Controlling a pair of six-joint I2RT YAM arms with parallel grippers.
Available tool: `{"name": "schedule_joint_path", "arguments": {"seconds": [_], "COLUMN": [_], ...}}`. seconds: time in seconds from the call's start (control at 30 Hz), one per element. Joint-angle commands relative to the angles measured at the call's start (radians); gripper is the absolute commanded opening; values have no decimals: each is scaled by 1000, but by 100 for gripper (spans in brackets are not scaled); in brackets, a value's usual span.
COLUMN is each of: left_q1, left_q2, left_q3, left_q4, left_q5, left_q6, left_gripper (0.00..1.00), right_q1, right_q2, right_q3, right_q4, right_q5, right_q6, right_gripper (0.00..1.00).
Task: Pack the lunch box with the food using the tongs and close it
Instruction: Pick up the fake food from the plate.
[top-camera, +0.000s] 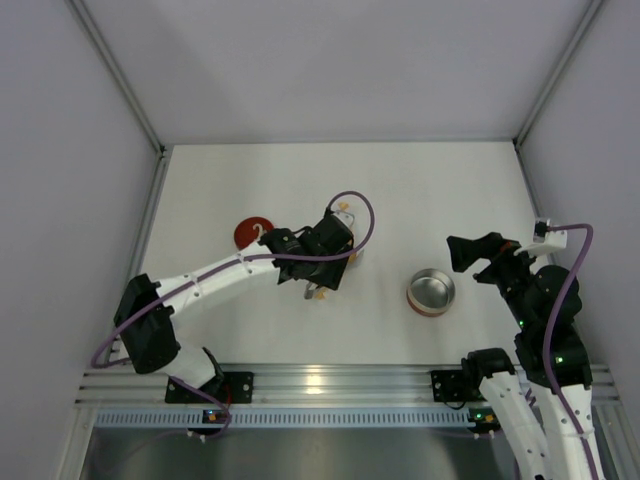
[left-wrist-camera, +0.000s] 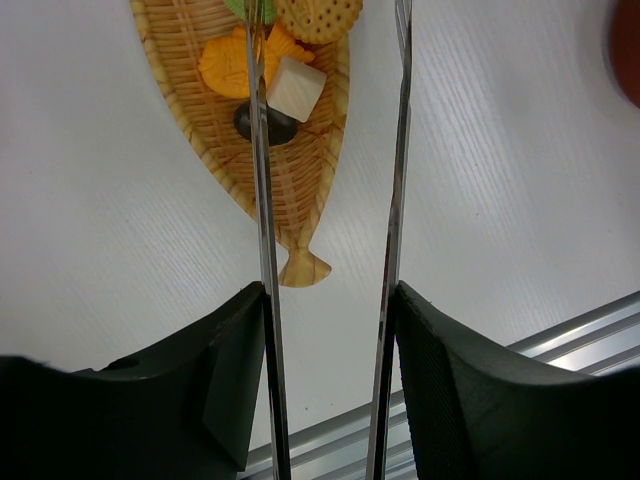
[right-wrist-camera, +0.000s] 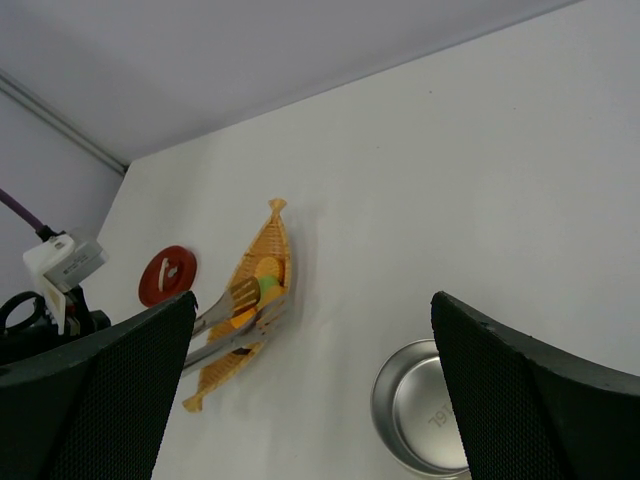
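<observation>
- I'm looking at a white table (top-camera: 450, 190) walled in by plain grey panels.
- My left claw (left-wrist-camera: 328, 300) is clamped on the tongs (left-wrist-camera: 262, 200), one finger pressing each arm from outside. The two arms stand apart.
- The tongs reach out over the wicker tray (left-wrist-camera: 310, 170). One arm crosses the orange piece of the food (left-wrist-camera: 225, 65), but I cannot tell if it touches.
- A white cube on something dark and a round cracker lie just beside that piece.
- The red lid (top-camera: 254, 233) lies flat on the table to the left of the tray.
- My right claw (right-wrist-camera: 312, 310) hangs with its fingers wide apart, gripping nothing.
- The lunch box (right-wrist-camera: 420, 410) stands uncovered just below it, well apart from the tray.
</observation>
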Motion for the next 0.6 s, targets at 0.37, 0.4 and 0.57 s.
{"name": "schedule_joint_path", "arguments": {"seconds": [0.37, 0.4, 0.57], "left_q1": [-5, -5, -5], "left_q2": [11, 11, 17], "left_q3": [8, 8, 10], "left_q4": [43, 44, 44], "left_q5": [-23, -23, -25], "left_q6": [12, 12, 12], "left_gripper": [57, 56, 53], "right_q1": [-16, -16, -16], "right_q2": [-5, -5, -5], "right_q3": [21, 21, 21], "right_q4": [-1, -3, -3], "right_q5": [13, 14, 14], "right_q6": [-23, -24, -24], "right_gripper": [99, 100, 100]}}
